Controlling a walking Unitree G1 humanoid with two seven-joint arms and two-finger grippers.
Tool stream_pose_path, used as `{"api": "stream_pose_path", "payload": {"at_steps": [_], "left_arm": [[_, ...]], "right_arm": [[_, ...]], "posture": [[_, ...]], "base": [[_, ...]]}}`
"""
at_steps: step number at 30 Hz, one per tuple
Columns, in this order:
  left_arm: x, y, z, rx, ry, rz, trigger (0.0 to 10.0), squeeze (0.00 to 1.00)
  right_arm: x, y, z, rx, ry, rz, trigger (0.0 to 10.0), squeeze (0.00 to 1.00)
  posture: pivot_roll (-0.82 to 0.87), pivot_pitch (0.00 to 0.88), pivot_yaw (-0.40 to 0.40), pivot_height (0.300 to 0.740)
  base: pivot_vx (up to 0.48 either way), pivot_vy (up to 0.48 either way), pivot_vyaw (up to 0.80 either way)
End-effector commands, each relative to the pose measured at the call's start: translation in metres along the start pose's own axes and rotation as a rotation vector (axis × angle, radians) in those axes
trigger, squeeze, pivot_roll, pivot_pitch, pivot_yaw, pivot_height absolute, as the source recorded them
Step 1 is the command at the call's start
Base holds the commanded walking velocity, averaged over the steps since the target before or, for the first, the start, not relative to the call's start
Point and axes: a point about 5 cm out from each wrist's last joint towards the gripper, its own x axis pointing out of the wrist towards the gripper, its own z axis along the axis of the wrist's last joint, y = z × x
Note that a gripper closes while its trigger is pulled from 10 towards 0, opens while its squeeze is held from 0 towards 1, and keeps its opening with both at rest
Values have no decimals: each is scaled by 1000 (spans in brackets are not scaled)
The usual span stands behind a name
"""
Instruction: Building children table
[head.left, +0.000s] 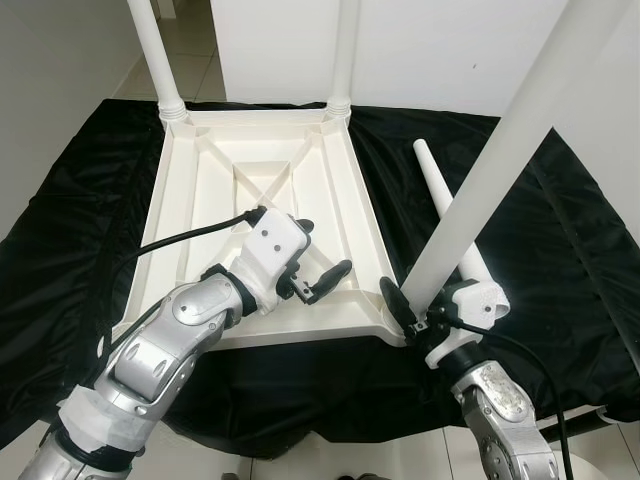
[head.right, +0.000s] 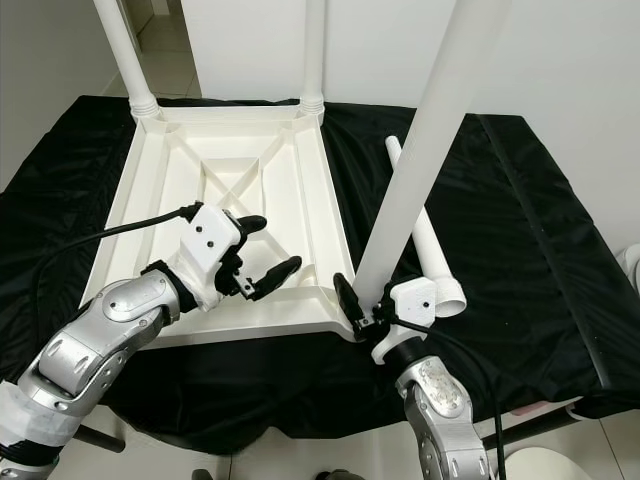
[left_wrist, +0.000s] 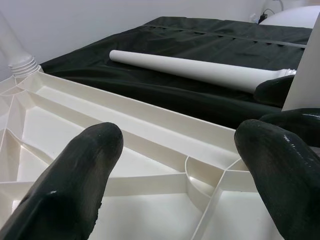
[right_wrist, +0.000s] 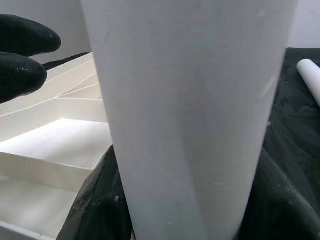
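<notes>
Right wrist view: table leg (right_wrist: 185, 120) top cropped.

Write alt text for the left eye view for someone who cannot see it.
An upside-down white plastic tabletop lies on a black cloth, two legs already standing in its far corners. The right gripper holds a third leg upright at the near right corner; the open left gripper hovers over the near edge. A spare leg lies on the cloth.
</notes>
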Motion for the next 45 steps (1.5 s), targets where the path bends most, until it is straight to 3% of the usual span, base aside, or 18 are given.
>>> {"api": "stream_pose_path", "payload": {"at_steps": [1,11,18,19,23,39,40,41,45], "left_arm": [[-2,-4,3,7,-6,-112,10000,0],[-3,-6,3,5,-5,-118,10000,0],[-2,-7,3,5,-8,-122,10000,0],[-1,-7,3,5,-9,-123,10000,0],[-1,-8,3,6,-12,-126,10000,0],[1,-7,4,10,-16,-132,10000,0],[1,-8,4,9,-17,-131,10000,0],[1,-8,5,10,-18,-131,10000,0],[1,-9,4,9,-18,-132,10000,0]], "right_arm": [[-5,0,-23,117,119,-40,10000,0],[3,7,-16,36,82,-131,10000,0],[13,9,-14,11,71,-356,10000,0],[15,6,-15,-2,72,-436,10000,0],[22,-2,-12,-21,45,-572,10000,0],[27,-3,-6,-51,3,-615,10000,0],[27,-3,-6,-48,-1,-617,10000,235],[27,-3,-6,-36,-13,-615,10000,1000],[27,0,-3,-30,-44,-580,10000,1000]], "posture": [[-29,130,21,740],[-28,131,16,740],[-28,124,13,740],[-29,124,13,740],[-28,120,19,740],[-26,107,15,740],[-25,102,10,740],[-24,100,9,740],[-24,99,9,740]], "base": [[0,0,0],[0,0,0],[0,0,0],[0,0,0],[0,0,0],[0,0,0],[0,0,0],[0,0,0],[0,0,0]]}}
